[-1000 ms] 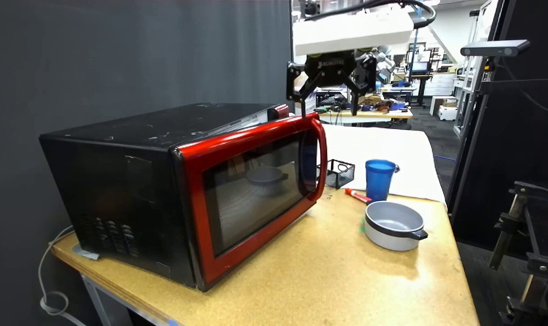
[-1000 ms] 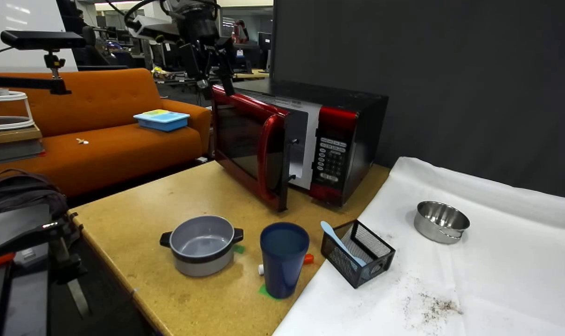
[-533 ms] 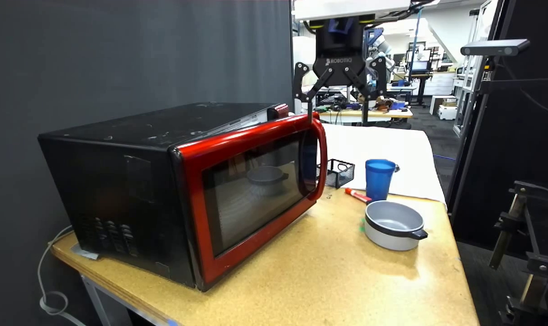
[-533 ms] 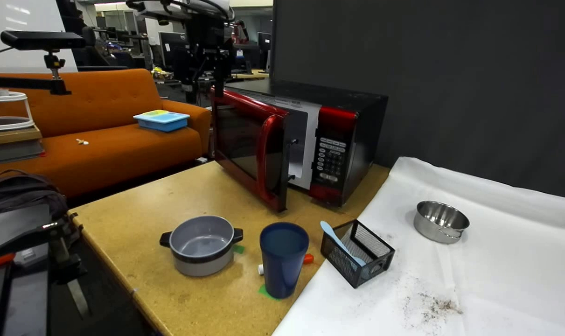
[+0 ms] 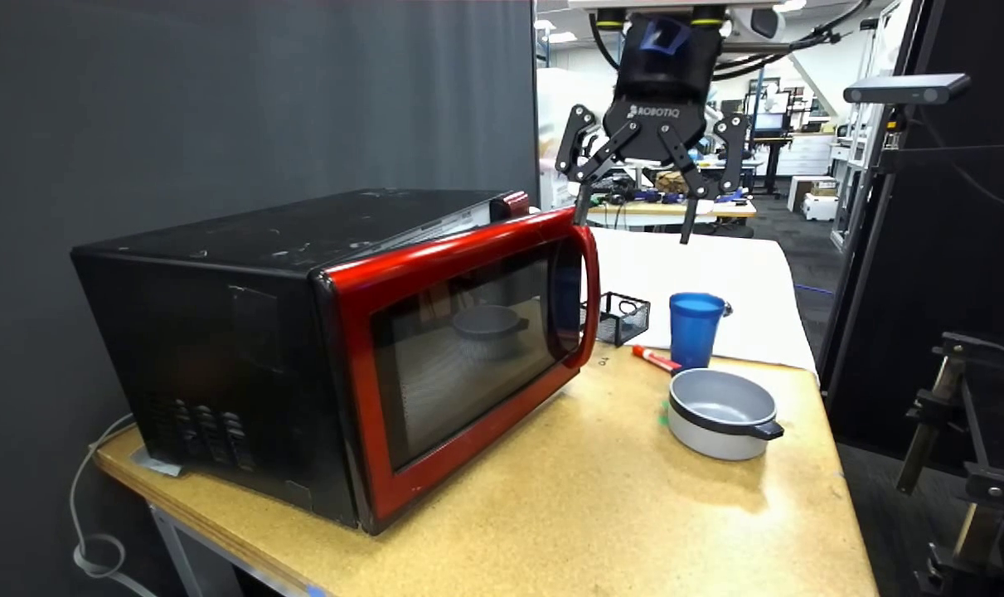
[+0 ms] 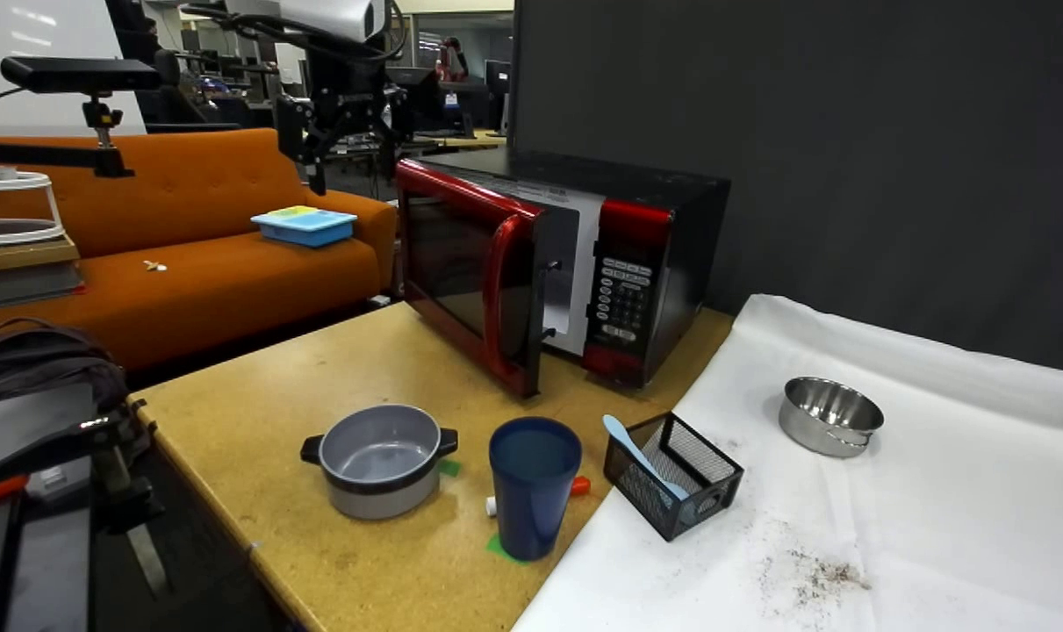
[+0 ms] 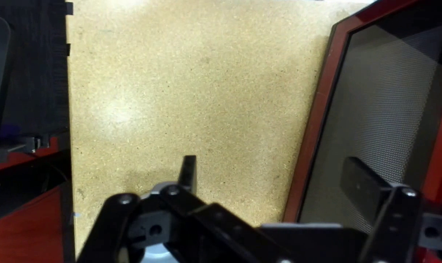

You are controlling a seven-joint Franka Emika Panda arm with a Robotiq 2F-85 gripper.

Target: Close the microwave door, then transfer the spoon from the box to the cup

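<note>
microwave door (image 5: 472,356) ajar on black microwave (image 5: 215,348); our gripper (image 5: 635,228) hangs near it, spread wide, empty. we judge door rigid, slick, easy-swinging: best pressed home at red handle (image 5: 593,298), flat push, no pinch.

In an exterior view you can read ROBOTIQ (image 5: 653,112) in pale capitals, a small logo (image 5: 632,111) before it, across the body of your hand (image 5: 635,228). On the microwave (image 6: 698,250) in an exterior view, the keypad (image 6: 620,298) shows you rows of pale labels, too small to read; the print (image 6: 553,193) along the top of the pale front frame (image 6: 587,250) is too small as well.
</note>
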